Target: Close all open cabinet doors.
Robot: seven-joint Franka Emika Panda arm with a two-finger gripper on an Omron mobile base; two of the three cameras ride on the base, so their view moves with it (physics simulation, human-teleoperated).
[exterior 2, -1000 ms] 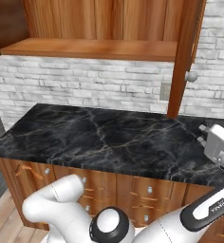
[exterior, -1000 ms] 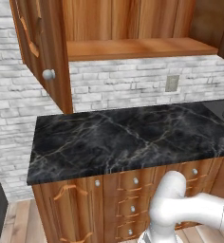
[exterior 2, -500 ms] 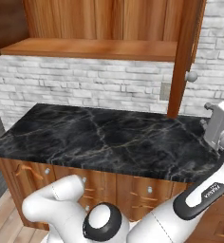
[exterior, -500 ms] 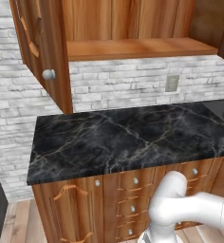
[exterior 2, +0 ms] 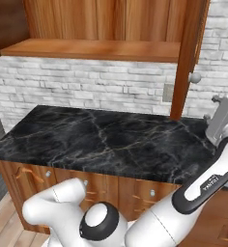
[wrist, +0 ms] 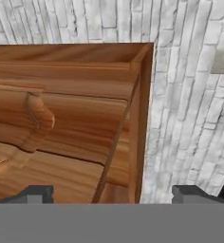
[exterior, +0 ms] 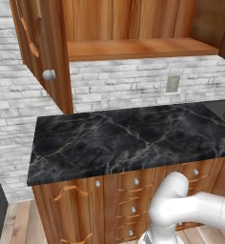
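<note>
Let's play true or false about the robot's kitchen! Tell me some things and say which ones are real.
1. The cabinet door with the round silver knob is swung open. True.
2. The countertop is white. False: it is black marble with pale veins.
3. The robot's hand is open and holding nothing. True.
4. The hand is squeezing the knob. False: in the hand view its fingertips stand wide apart in front of a wooden door, gripping nothing.
5. A wall outlet sits on the brick wall above the counter. True.
</note>
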